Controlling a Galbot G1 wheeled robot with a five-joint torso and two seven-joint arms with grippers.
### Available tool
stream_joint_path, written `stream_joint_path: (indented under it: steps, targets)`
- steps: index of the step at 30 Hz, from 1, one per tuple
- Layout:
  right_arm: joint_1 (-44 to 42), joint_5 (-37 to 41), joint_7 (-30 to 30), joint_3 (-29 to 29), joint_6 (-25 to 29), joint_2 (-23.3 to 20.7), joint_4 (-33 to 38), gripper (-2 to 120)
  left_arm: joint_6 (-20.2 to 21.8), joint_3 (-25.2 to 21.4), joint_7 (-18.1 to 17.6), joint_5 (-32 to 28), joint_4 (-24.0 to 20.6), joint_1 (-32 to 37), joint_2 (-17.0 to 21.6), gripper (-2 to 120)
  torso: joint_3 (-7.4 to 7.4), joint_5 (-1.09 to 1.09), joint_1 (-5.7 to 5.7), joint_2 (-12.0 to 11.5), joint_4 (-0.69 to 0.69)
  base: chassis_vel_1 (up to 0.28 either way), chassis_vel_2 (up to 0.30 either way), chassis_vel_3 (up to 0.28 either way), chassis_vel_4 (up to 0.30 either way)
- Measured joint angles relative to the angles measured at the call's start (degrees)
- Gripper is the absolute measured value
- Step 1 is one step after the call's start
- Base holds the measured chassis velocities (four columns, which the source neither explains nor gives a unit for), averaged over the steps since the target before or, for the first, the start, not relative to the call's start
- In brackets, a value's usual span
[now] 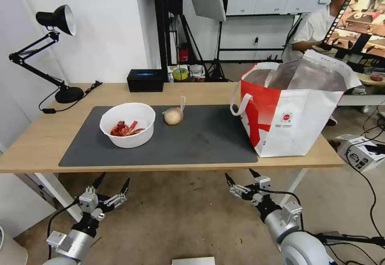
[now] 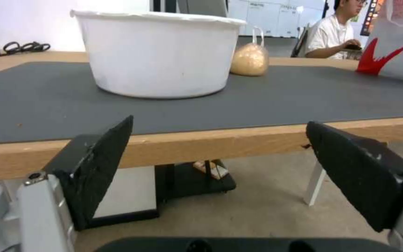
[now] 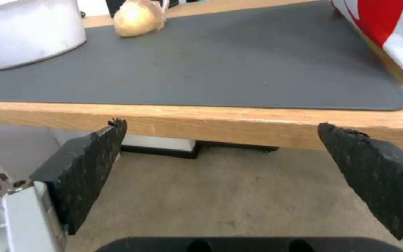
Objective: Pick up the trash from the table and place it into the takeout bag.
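On the dark grey mat (image 1: 200, 140) of the table (image 1: 36, 140) stands a white round bowl (image 1: 127, 125) holding red crayfish shells (image 1: 125, 129). A tan bagged lump (image 1: 173, 116) lies just right of it. The red-and-white takeout bag (image 1: 289, 108) stands upright and open at the table's right end, its foil lining showing. Below the front edge my left gripper (image 1: 114, 181) hangs open and empty, facing the bowl (image 2: 157, 52) and the lump (image 2: 249, 59). My right gripper (image 1: 242, 174) is also open and empty below the edge, in front of the mat (image 3: 201, 66) and the lump (image 3: 138, 17).
A black tissue box (image 1: 145, 80) sits at the table's back edge. A black desk lamp (image 1: 52, 48) stands at the back left, its cord trailing on the wood. A carton (image 1: 361, 152) and cables lie on the floor to the right.
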Motion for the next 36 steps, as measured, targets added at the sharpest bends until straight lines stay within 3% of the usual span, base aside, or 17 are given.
stream_joint_path:
  steps: [8, 16, 24, 27, 32, 36]
  targets:
    - [2.8, 0.7, 0.1, -1.0, 0.0, -0.8, 0.9, 100, -0.1, -0.2, 0.1, 0.0, 0.6, 0.1, -0.1, 100, 0.00, 0.00, 0.00, 0.0, -0.01, 0.000, 0.000, 0.000, 0.000]
    - [16.1, 7.5, -0.8, -6.2, -1.0, -4.1, -0.3, 100, -0.2, -0.8, 0.1, 0.0, 0.4, 0.1, 0.1, 100, 0.00, 0.00, 0.00, 0.0, 0.00, 0.000, 0.000, 0.000, 0.000]
    - [36.5, 12.5, -0.8, -18.5, -3.3, -5.3, -7.9, 100, -0.1, -0.8, 0.1, 0.1, 0.1, -0.4, 0.1, 100, 0.01, -0.02, 0.01, 0.0, 0.01, 0.000, 0.000, 0.000, 0.000]
    - [46.5, 13.8, 0.3, -25.4, -4.8, -2.5, -14.4, 100, 0.0, -0.7, 0.1, 0.3, 0.4, -0.4, -0.4, 100, 0.01, 0.00, 0.00, 0.0, 0.00, 0.000, 0.000, 0.000, 0.000]
    - [54.2, 14.3, 0.6, -29.8, -5.0, 1.3, -21.2, 100, 0.1, -0.7, 0.0, 0.6, 0.7, -0.3, -0.8, 100, 0.01, -0.01, 0.01, 0.0, 0.01, 0.000, 0.000, 0.000, 0.000]
    - [61.4, 14.6, -1.4, -33.6, -5.9, 7.1, -31.8, 100, 0.1, -0.6, 0.0, 1.2, 1.0, -0.2, -1.1, 100, 0.01, 0.00, 0.01, 0.0, 0.02, 0.000, 0.000, 0.000, 0.000]
